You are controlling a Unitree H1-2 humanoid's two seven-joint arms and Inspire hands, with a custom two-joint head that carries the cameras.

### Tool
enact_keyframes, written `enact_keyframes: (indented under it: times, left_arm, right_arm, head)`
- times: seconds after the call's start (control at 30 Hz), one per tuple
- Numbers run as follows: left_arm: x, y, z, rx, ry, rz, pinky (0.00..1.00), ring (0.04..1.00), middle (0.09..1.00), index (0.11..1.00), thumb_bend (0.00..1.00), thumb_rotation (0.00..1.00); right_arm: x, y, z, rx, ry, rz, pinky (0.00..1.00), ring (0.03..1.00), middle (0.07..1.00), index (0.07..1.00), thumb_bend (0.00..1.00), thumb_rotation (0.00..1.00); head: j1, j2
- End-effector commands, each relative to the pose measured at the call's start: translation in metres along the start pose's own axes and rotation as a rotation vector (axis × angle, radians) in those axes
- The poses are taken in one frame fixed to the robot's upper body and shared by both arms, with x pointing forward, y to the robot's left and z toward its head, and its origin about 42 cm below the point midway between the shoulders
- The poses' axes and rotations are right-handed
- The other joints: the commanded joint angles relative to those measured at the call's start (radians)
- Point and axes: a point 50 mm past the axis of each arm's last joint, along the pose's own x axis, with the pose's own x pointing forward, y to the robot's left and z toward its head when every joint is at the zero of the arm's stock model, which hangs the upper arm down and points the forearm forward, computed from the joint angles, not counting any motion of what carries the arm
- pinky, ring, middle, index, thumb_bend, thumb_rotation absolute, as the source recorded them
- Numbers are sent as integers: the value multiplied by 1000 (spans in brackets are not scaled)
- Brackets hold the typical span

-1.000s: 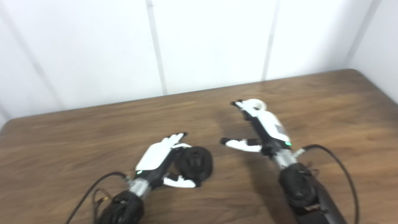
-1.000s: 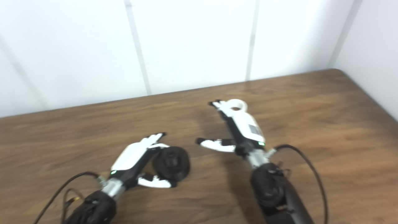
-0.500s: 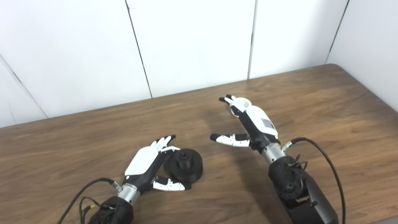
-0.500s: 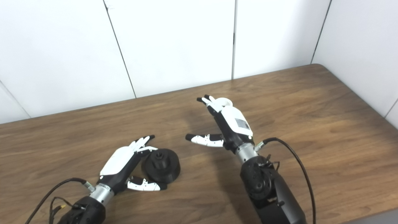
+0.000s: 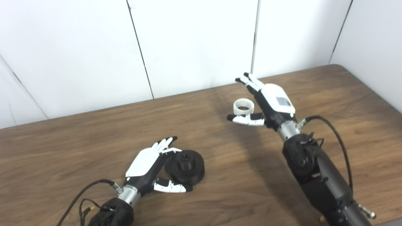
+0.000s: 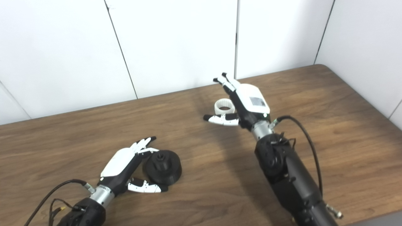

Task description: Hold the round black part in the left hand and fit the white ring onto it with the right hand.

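Note:
The round black part (image 5: 185,166) rests on the wooden table (image 5: 78,144), a raised hub on its top. My left hand (image 5: 150,165) is open beside it, fingers behind its left side and thumb in front, cupping it loosely. The white ring (image 5: 243,106) lies flat on the table further back and to the right. My right hand (image 5: 267,102) is open around the ring, fingers stretched out above and behind it and thumb pointing left just in front of it. I cannot tell whether either hand touches its object.
White wall panels (image 5: 194,40) stand right behind the table's back edge. The table's rounded right corner (image 5: 339,67) lies near a side wall. Cables (image 5: 333,125) trail from both wrists over the wood.
The camera shifted and sharpened after the first frames. Since half a second ago my right hand has moved forward and up the picture, so the ring now shows between fingers and thumb. The left hand has stayed put.

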Motion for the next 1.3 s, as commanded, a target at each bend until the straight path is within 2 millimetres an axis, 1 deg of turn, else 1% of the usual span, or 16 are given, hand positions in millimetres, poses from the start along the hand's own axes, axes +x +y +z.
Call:
enact_keyframes:
  times: [0.0,0.07,0.13,0.27,0.33,0.37,0.47,0.57,0.67,0.73,0.8,0.93,1.1,1.27]
  left_arm:
    - [-3,4,-12,47,34,-16,1000,1000,1000,699,998,443]
    - [-3,5,-11,47,35,-15,1000,1000,1000,698,1000,450]
    - [-2,6,-11,44,37,-13,1000,1000,1000,699,1000,440]
    - [-1,7,-10,44,33,-11,1000,1000,1000,701,1000,432]
    - [0,7,-10,42,35,-10,1000,1000,1000,701,1000,418]
    - [0,7,-10,42,35,-10,1000,1000,1000,701,1000,420]
    - [0,7,-10,41,33,-8,1000,1000,1000,700,999,415]
    - [0,9,-9,38,33,-4,1000,1000,1000,696,1000,409]
    - [-1,10,-9,38,32,-1,1000,1000,1000,695,998,412]
    - [-2,10,-9,39,34,0,1000,1000,1000,695,999,415]
    - [-3,11,-8,42,35,1,1000,1000,1000,695,1000,417]
    - [-4,11,-8,47,40,-3,1000,1000,1000,699,1000,436]
    - [-5,10,-9,34,36,3,1000,1000,1000,693,1000,413]
    - [-6,8,-9,41,40,0,1000,1000,1000,694,997,419]
  right_arm:
    - [22,-23,3,-49,-15,-49,745,929,968,873,787,525]
    - [30,-25,-1,-74,4,-36,804,972,986,856,799,528]
    - [35,-26,-3,-85,14,-25,878,995,997,844,812,530]
    - [51,-24,-11,-105,44,15,927,1000,1000,837,839,567]
    - [58,-23,-14,-121,62,45,982,1000,1000,848,854,583]
    - [63,-22,-16,-129,68,64,991,1000,1000,854,857,583]
    - [74,-20,-22,-157,86,126,999,1000,1000,873,866,598]
    - [84,-17,-29,-176,115,199,981,1000,1000,895,895,641]
    - [89,-12,-36,-193,129,257,966,1000,1000,903,928,669]
    - [91,-8,-42,-207,139,291,963,1000,1000,905,983,700]
    - [93,-5,-46,-218,156,325,970,1000,1000,916,997,720]
    - [94,1,-50,-216,165,357,978,1000,1000,930,1000,711]
    - [95,2,-50,-220,171,379,996,1000,1000,941,1000,693]
    - [95,1,-53,-228,170,396,999,1000,1000,939,1000,693]
  head:
    - [2,0]
    - [4,0]
    - [6,0]
    - [9,-4]
    - [11,-4]
    - [13,-5]
    - [14,-4]
    - [20,-3]
    - [25,-2]
    - [27,0]
    - [29,2]
    - [30,5]
    - [31,8]
    - [35,13]
